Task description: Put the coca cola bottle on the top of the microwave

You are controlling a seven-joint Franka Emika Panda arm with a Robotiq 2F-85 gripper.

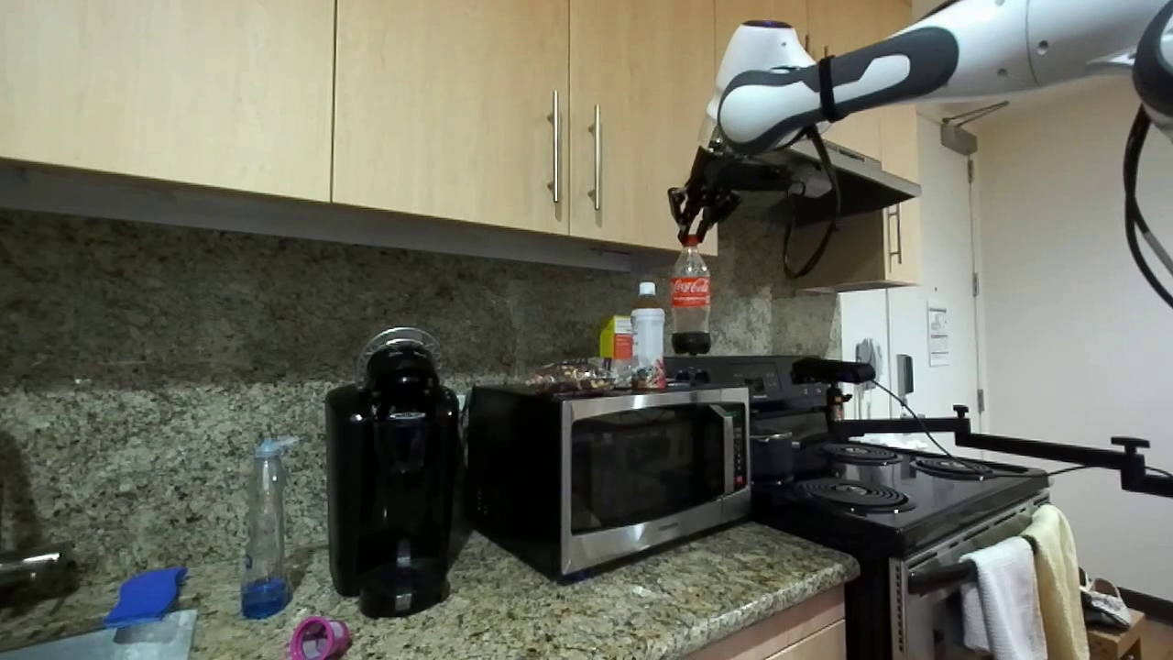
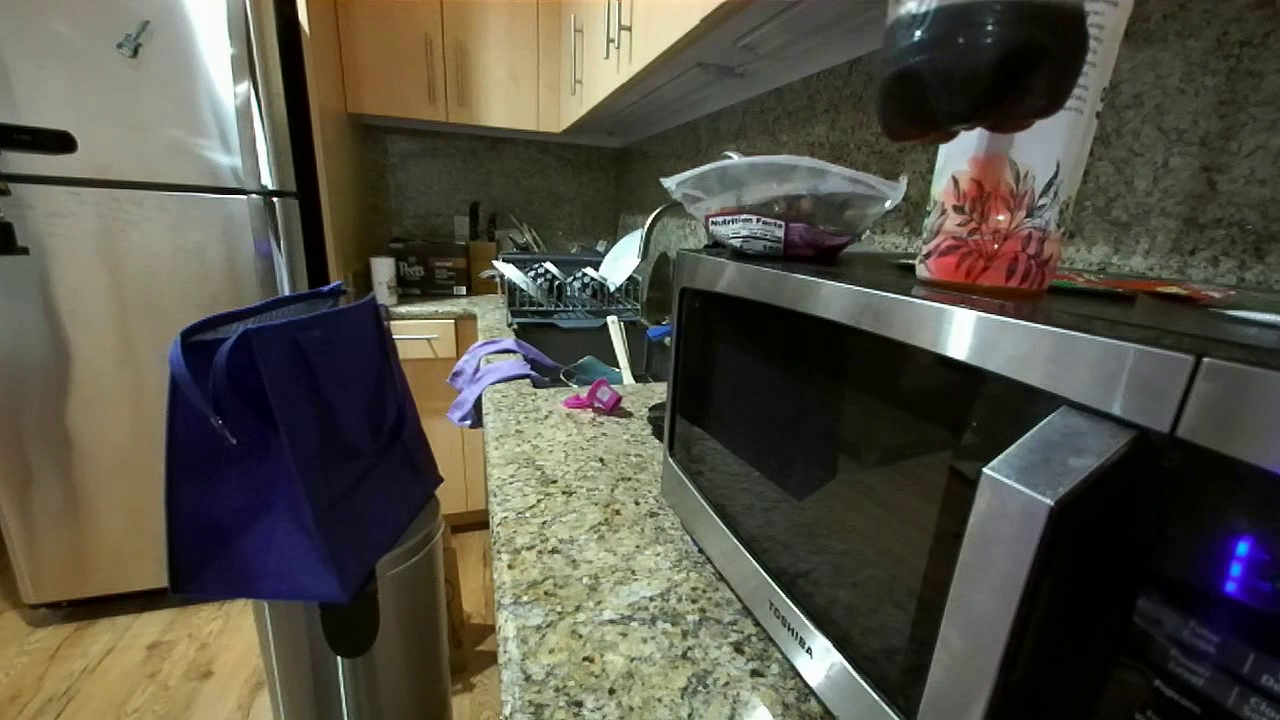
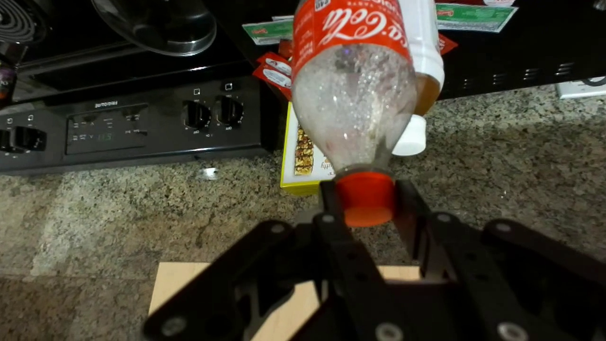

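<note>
Wooden cupboards [image 1: 449,101] hang above the granite table [image 1: 596,628], with a black stove [image 1: 918,521] at its right end. Just left of the stove sits the microwave [image 1: 641,463], then a black coffee maker [image 1: 389,490] farther left. The gripper [image 3: 367,197] is clamped on the capped end of the coca cola bottle [image 1: 691,293], which hangs upright toward the microwave's right end; its base is higher than the microwave's top and apart from it, though I cannot tell whether it is squarely above. A white-labelled bottle [image 1: 648,339] takes up room on the top, just left. A plastic bag [image 2: 785,212] lies farther left, a yellow box [image 1: 617,337] stands on the far side, and flat packets [image 3: 475,17] lie beside the white-labelled bottle. A pink cup [image 1: 319,638] lies near left.
</note>
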